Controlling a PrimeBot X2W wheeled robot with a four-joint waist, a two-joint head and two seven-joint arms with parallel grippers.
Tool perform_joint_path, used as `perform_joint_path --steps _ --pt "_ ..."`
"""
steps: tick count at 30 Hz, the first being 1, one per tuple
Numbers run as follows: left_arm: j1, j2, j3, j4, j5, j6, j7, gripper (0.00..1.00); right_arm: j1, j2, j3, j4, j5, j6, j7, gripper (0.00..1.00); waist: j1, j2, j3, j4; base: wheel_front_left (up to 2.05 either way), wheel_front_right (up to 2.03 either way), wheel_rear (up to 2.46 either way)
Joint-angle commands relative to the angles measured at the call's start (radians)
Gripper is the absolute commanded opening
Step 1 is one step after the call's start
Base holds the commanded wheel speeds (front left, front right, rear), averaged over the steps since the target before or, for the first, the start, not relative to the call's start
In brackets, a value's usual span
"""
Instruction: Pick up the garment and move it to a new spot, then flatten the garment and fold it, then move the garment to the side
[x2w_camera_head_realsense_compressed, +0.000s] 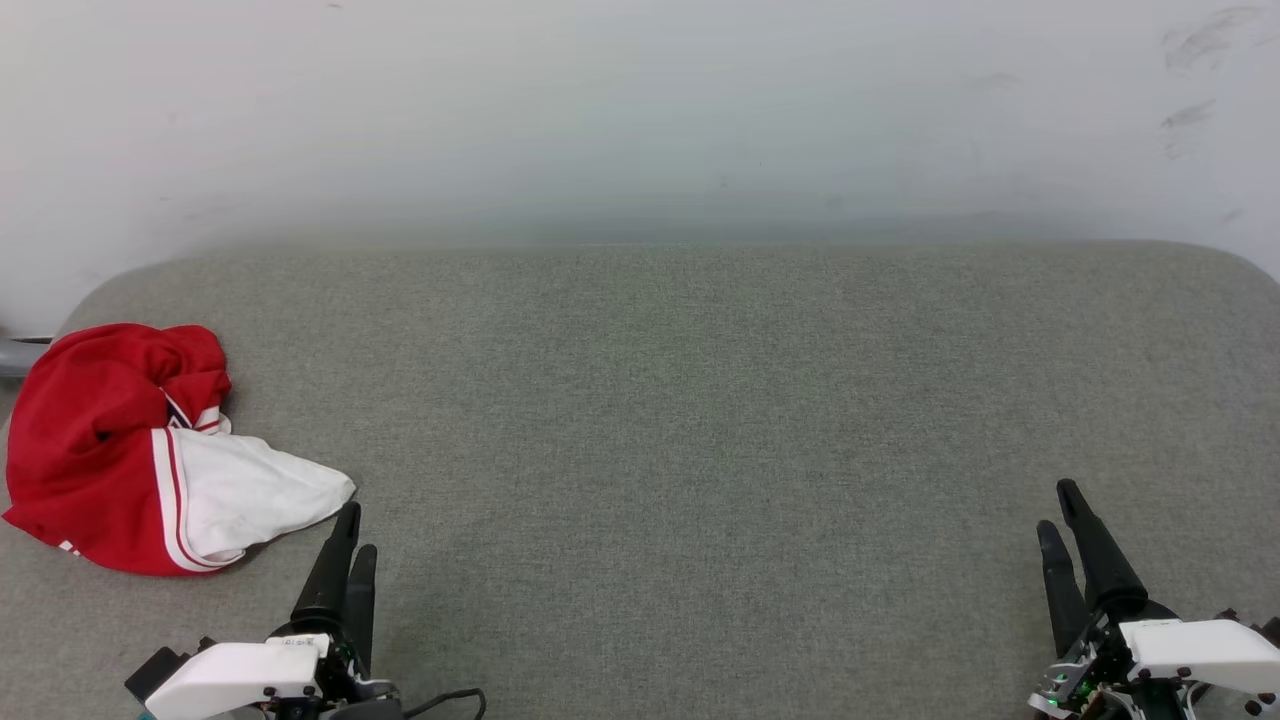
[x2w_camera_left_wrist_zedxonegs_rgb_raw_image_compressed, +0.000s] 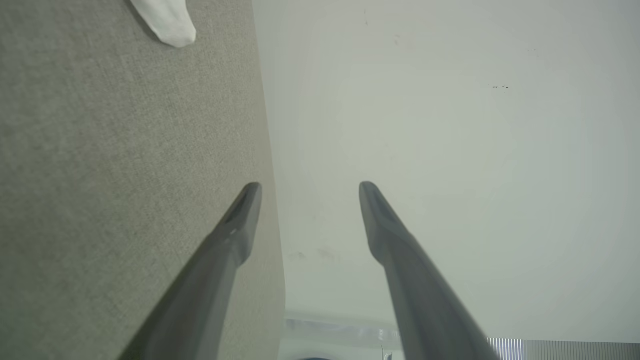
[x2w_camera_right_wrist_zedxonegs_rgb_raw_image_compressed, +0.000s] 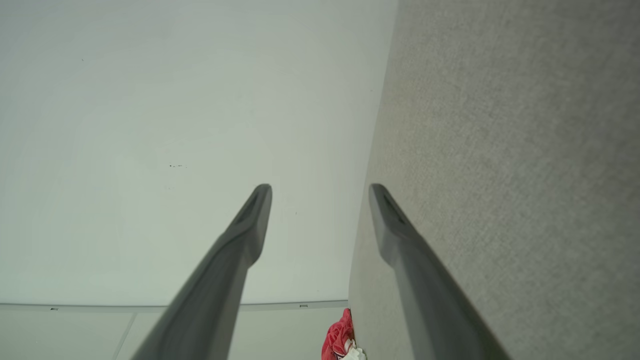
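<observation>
The garment (x2w_camera_head_realsense_compressed: 120, 450) lies crumpled at the left edge of the grey padded table (x2w_camera_head_realsense_compressed: 700, 420), red cloth bunched up with a white sleeve spread toward the right. Its white sleeve tip (x2w_camera_left_wrist_zedxonegs_rgb_raw_image_compressed: 167, 22) shows at the top of the left wrist view, and a small red and white piece of the garment (x2w_camera_right_wrist_zedxonegs_rgb_raw_image_compressed: 341, 340) shows low in the right wrist view. My left gripper (x2w_camera_head_realsense_compressed: 352, 530) stands open just right of the sleeve tip, apart from it, nothing between its fingers (x2w_camera_left_wrist_zedxonegs_rgb_raw_image_compressed: 240, 220). My right gripper (x2w_camera_head_realsense_compressed: 1058, 508) is open at the lower right, far from the garment, fingers (x2w_camera_right_wrist_zedxonegs_rgb_raw_image_compressed: 250, 220) empty.
A pale wall (x2w_camera_head_realsense_compressed: 640, 110) rises behind the table's far edge. A grey tube end (x2w_camera_head_realsense_compressed: 18, 356) pokes in at the far left beside the garment. The table's rounded corners sit at the back left and back right.
</observation>
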Motion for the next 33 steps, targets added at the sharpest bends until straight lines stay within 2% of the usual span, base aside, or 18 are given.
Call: perform_joint_path --steps 1,13,23,33 --pt "-0.005 0.003 -0.003 -0.023 0.018 0.0 -0.013 1.0 -0.01 0.0 0.004 -0.021 -0.018 0.0 -0.013 1.0 0.0 0.0 0.0 0.0 0.0 0.0 0.0" --pt "0.01 0.004 0.017 -0.041 0.147 -0.001 -0.063 1.0 -0.007 0.0 -0.009 -0.026 -0.183 0.0 -0.064 1.0 0.0 0.0 0.001 -0.002 0.0 0.0 0.0" --pt "0.021 0.005 0.034 -0.106 0.308 -0.001 -0.103 1.0 -0.013 0.0 -0.047 -0.087 -0.474 0.0 -0.104 1.0 0.0 0.0 0.004 -0.007 0.0 0.0 0.0" --pt "0.035 0.005 0.014 -0.193 0.53 -0.002 -0.139 1.0 -0.006 0.0 -0.041 -0.17 -0.747 0.0 -0.141 1.0 0.0 0.0 0.009 -0.011 0.0 0.0 0.0"
